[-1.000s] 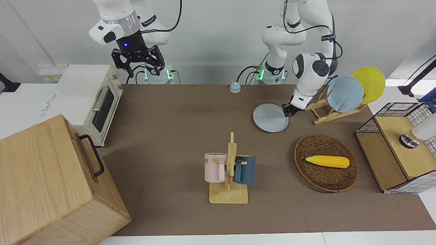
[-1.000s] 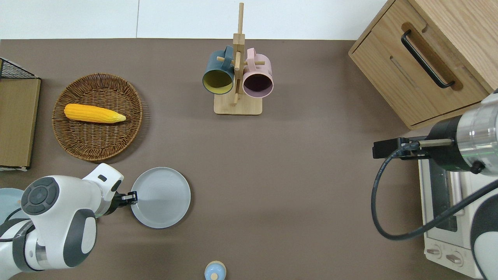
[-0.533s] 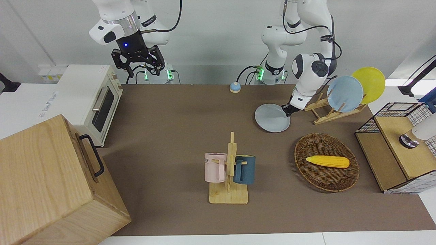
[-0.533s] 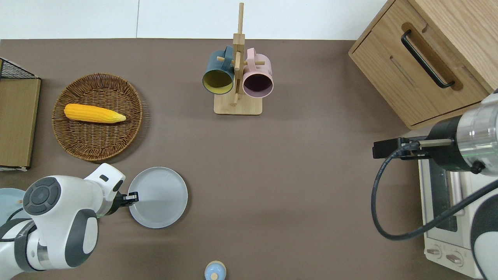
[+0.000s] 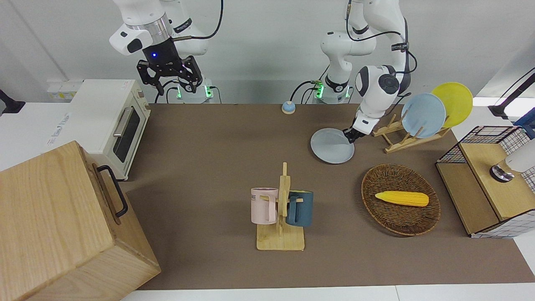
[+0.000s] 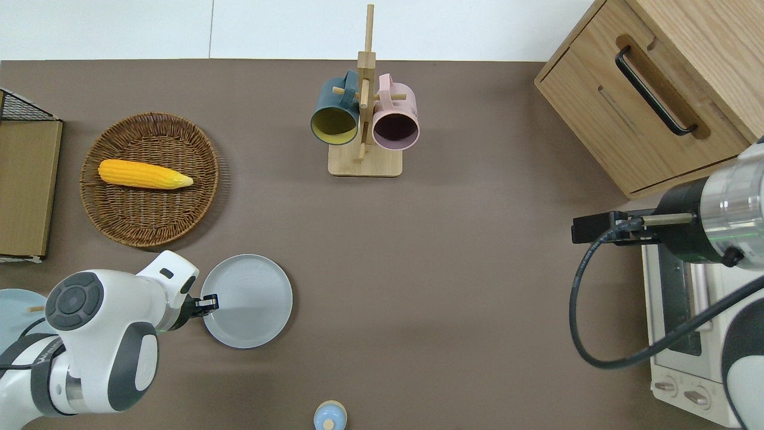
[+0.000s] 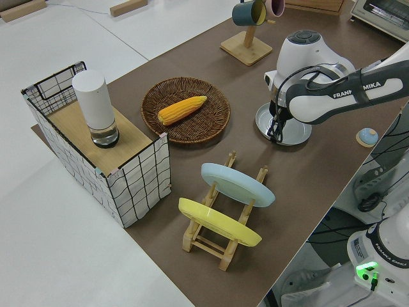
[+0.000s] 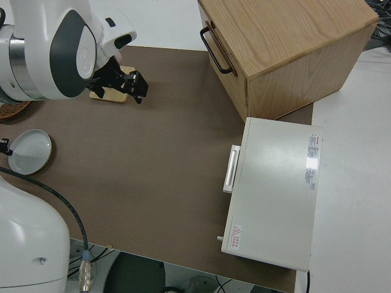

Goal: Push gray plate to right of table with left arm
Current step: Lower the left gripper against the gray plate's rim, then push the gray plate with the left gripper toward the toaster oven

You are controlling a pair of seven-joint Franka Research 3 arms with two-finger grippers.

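Left pincer (image 7: 276, 132) at gray plate (image 7: 295, 132) rim

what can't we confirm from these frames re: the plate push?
- Left gripper at the gray plate rim: contact and finger gap too small to resolve in front and overhead views; in the left side view the arm's wrist blocks them.
- Blue plate: overhead view cuts it at the edge, under the arm.
- Right arm parked.

Three plates (image 5: 332, 145), two mugs (image 5: 264, 205), one corn cob (image 5: 402, 198).

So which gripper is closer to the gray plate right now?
Left. The left gripper is at the gray plate's rim; the right arm is parked.
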